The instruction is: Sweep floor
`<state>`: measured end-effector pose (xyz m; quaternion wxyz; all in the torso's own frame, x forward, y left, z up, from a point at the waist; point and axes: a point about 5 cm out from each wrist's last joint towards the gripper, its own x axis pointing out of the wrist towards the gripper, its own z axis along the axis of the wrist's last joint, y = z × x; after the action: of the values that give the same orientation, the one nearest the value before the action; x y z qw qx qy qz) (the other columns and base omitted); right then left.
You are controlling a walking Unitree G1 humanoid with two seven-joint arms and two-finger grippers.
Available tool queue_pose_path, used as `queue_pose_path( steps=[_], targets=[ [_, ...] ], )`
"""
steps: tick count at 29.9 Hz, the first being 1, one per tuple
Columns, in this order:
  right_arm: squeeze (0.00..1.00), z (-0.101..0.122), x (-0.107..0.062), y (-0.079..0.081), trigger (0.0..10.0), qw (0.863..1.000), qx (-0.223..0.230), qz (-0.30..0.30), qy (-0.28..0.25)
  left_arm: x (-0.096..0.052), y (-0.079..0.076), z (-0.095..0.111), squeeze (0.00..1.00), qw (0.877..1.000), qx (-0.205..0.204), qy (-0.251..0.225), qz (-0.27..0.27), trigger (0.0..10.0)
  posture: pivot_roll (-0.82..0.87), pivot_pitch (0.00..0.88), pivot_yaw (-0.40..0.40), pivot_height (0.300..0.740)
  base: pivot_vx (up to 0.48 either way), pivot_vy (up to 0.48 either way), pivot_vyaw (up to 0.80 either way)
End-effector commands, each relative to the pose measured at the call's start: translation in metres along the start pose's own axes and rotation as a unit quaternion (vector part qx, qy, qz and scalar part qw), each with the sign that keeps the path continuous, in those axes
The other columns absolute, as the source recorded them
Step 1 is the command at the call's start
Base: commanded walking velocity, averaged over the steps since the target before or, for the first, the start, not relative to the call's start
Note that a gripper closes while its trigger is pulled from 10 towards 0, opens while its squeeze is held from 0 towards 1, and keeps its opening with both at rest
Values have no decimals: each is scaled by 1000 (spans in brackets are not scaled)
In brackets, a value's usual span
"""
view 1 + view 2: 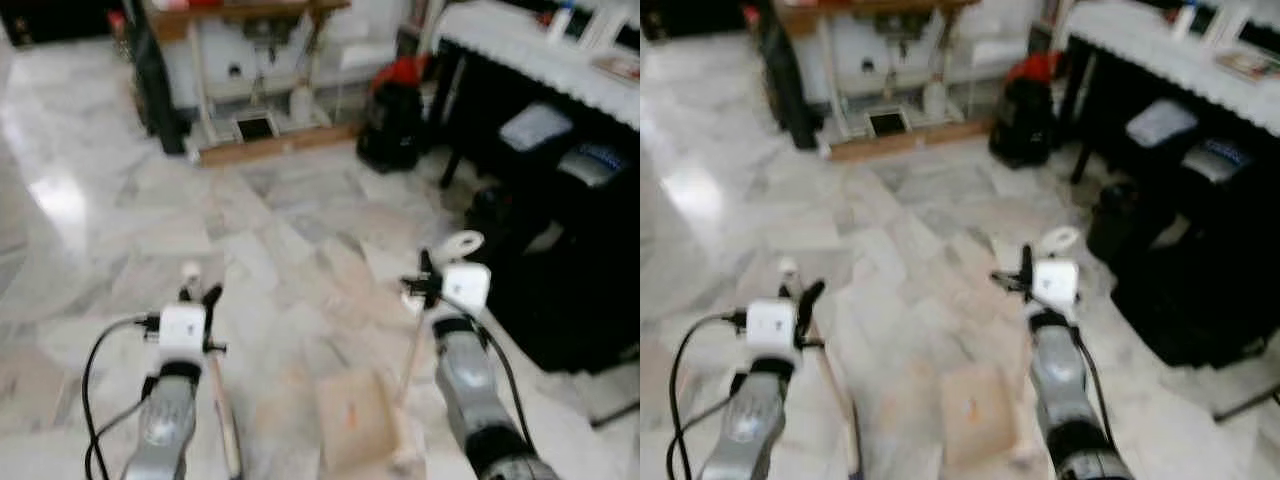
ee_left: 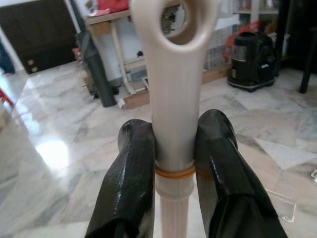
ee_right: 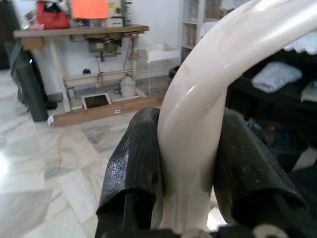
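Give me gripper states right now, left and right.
Left gripper: shut on the broom handle.
Right gripper: shut on the dustpan handle.

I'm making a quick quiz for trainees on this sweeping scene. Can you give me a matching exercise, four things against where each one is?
Things:
1. left gripper
2. right gripper
3. dustpan
4. black vacuum cleaner

Places:
A. on the marble floor between the two arms
B. closed on the straight cream broom handle
C. by the wooden bench at the far side
D. closed on the curved cream dustpan handle

Pairs: 1-B, 2-D, 3-A, 4-C
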<state>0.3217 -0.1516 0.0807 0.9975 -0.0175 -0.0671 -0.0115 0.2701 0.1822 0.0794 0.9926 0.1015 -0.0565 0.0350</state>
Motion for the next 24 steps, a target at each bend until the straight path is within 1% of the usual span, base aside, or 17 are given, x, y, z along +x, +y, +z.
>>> queue_pose_path(
  steps=[1,6,9,13,19,24],
  targets=[
    [0,4,1,-12,10000,1000,-11,-11,-12,2,-4,9,0,1000,4,-21,-6,10000,96,37,-26,740,292,0,0],
    [0,6,1,-11,10000,1000,-23,-6,-18,2,-4,8,0,1000,4,-20,-6,10000,93,32,-27,740,295,0,0],
    [0,7,2,-11,10000,1000,-23,-4,-21,2,-5,7,0,1000,3,-19,-6,10000,90,25,-30,740,299,0,283],
    [0,7,2,-13,10000,1000,-14,-6,-20,2,-6,7,0,1000,3,-19,-7,10000,90,16,-30,740,296,0,0],
    [0,7,1,-12,10000,1000,-23,-3,-21,2,-6,7,0,1000,3,-20,-6,10000,92,8,-31,740,296,0,0],
    [0,7,1,-11,10000,999,-25,1,-23,2,-5,7,0,1000,3,-21,-6,10000,92,3,-30,740,300,0,501]
  ],
)
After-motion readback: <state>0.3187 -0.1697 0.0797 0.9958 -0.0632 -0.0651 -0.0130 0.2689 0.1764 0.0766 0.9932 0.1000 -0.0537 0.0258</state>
